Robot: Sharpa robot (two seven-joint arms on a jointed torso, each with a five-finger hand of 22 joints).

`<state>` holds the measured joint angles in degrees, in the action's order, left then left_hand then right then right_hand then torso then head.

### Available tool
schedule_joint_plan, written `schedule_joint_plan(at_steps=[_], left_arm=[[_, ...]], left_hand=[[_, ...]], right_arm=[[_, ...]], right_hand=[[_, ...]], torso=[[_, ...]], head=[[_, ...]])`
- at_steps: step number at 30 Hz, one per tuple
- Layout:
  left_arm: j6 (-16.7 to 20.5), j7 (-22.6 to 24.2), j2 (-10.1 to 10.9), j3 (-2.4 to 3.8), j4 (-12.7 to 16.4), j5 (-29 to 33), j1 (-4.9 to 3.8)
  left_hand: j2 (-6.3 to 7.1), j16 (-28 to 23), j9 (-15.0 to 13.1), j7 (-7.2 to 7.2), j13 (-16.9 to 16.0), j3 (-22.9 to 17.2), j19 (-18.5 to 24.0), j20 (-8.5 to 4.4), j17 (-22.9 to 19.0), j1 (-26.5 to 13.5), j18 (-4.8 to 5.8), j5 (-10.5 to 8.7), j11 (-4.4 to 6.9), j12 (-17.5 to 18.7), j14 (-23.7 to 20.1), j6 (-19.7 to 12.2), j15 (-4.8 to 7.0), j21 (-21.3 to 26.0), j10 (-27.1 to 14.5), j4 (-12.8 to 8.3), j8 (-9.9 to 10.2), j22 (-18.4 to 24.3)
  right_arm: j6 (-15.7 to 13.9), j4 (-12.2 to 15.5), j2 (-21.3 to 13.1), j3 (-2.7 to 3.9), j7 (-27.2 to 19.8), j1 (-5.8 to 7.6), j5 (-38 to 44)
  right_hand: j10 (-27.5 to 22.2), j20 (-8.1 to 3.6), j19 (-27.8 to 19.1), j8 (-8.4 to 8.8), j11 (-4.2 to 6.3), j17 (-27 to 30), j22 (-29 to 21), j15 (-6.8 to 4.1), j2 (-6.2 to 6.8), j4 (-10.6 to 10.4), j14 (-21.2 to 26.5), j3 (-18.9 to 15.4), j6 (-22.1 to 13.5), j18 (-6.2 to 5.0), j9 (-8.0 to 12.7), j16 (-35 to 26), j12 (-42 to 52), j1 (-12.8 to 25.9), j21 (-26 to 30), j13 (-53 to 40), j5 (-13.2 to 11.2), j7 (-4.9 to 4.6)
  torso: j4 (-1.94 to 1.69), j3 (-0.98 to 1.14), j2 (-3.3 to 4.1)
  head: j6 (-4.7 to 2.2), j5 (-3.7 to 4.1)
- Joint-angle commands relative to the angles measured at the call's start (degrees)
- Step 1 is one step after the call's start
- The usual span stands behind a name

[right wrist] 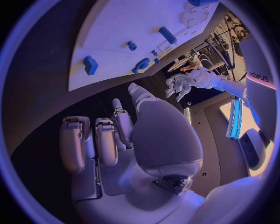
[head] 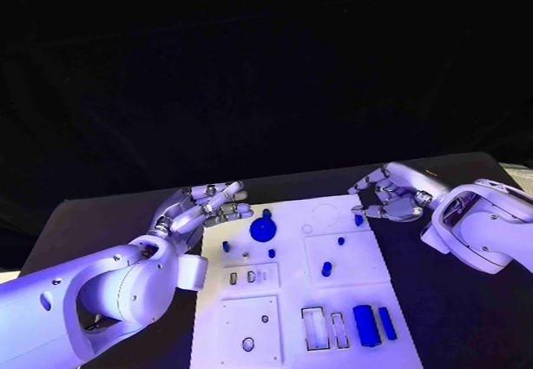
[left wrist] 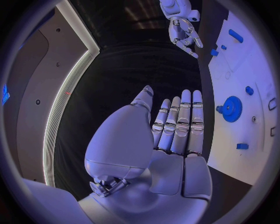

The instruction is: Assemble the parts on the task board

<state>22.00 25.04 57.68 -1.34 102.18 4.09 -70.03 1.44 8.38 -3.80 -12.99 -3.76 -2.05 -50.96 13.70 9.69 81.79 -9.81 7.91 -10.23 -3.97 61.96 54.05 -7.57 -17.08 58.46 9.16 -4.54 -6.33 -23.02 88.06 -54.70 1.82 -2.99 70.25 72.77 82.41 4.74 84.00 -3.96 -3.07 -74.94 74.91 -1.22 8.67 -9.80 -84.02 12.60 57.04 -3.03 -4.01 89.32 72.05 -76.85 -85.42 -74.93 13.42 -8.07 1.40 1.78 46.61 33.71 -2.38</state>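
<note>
Black table [head: 106, 218] | left hand [head: 202, 207] empty, fingers straight | right hand [head: 391, 198] empty, fingers curled

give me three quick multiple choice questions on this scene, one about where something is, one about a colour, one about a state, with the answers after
1. Where is the gear on the task board?
A. far end, nearer the left hand
B. near end, by the robot's body
C. off the board, on the black table

2. What colour is the gear?
A. red
B. blue
C. yellow

3. What is the left hand doing?
A. gripping the gear
B. pressing a long bar
C. holding nothing, fingers apart

Answers:
1. A, the head view shows it in the board's far part, close to the left hand.
2. B, it reads blue against the white plate in the head and left wrist views.
3. C, the left wrist view shows its fingers extended over the black table with nothing in them.
</note>
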Motion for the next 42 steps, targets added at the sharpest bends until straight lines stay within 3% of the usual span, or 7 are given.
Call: schedule_joint_plan(at_steps=[1, 10, 16, 42], left_arm=[[-1.4, 0.3, -0.2, -0.01, -0.1, 0.1, 0.02], [-1.5, 0.4, -0.5, -0.08, -0.3, 0.1, 0.09], [-1.5, 0.3, -0.5, -0.09, -0.5, 0.1, 0.11], [-1.4, 0.3, -0.7, -0.11, -0.7, 0.1, 0.15]], left_hand=[[-0.44, -0.4, 0.0, -0.10, 0.0, 0.0, 0.0, 0.32, 0.1, 0.3, -0.69, -0.21, -0.09, 0.3, -0.1, 0.2, -0.13, 0.4, -0.4, -0.2, 0.3, 0.1], [-0.47, -0.4, 0.0, -0.08, 0.0, 0.0, 0.0, 0.32, 0.1, 0.3, -0.69, -0.20, -0.08, 0.3, -0.1, 0.3, -0.12, 0.4, -0.4, -0.3, 0.3, 0.1], [-0.47, -0.4, 0.0, -0.08, 0.0, 0.0, 0.0, 0.32, 0.1, 0.3, -0.69, -0.20, -0.08, 0.3, -0.1, 0.3, -0.12, 0.4, -0.4, -0.3, 0.3, 0.1], [-0.47, -0.4, 0.0, -0.08, 0.0, 0.0, 0.0, 0.32, 0.1, 0.3, -0.69, -0.20, -0.08, 0.3, -0.1, 0.3, -0.12, 0.4, -0.4, -0.3, 0.3, 0.1]], right_arm=[[1.1, -1.0, 0.0, 0.01, -2.6, -0.41, -2.2], [1.4, -4.7, 1.0, 0.02, -2.9, -1.73, -2.1], [1.9, -6.4, 1.8, 0.02, -3.3, -2.34, -1.9], [3.5, -10.0, 4.4, 0.03, -3.7, -3.82, -0.5]], right_hand=[[-0.5, -0.07, 1.7, 0.20, 0.14, -14.2, 5.2, -0.05, -0.04, 0.5, -5.8, -0.1, 0.5, 0.90, 0.0, 0.2, -0.5, -0.6, 0.1, -2.3, -0.5, -0.01], [-0.8, 0.00, 1.5, 0.44, -0.02, -14.1, 4.9, 0.06, 0.39, 0.9, -5.7, -0.8, -0.4, 0.84, 0.2, 0.1, -1.1, -0.8, 0.3, -1.8, -1.4, -0.18], [-0.9, 0.06, 1.5, 0.44, -0.09, -14.1, 4.9, 0.13, 0.56, 1.1, -5.7, -1.2, -0.9, 0.83, 0.2, 0.1, -1.4, -0.9, 0.3, -1.7, -1.9, -0.25], [-0.7, 0.02, 1.6, -0.33, 0.10, -14.3, 5.1, 0.02, -1.30, 2.6, -5.8, -0.8, 0.9, 0.86, -0.2, 0.2, -1.1, -2.8, 0.2, -1.9, -2.2, -0.06]], torso=[[0.15, 0.19, -0.02], [-0.05, 0.09, 0.03], [-0.06, 0.01, 0.08], [-0.05, -0.03, -0.04]], head=[[-0.02, 0.25], [0.19, 1.52], [0.20, 1.90], [0.83, 1.21]])
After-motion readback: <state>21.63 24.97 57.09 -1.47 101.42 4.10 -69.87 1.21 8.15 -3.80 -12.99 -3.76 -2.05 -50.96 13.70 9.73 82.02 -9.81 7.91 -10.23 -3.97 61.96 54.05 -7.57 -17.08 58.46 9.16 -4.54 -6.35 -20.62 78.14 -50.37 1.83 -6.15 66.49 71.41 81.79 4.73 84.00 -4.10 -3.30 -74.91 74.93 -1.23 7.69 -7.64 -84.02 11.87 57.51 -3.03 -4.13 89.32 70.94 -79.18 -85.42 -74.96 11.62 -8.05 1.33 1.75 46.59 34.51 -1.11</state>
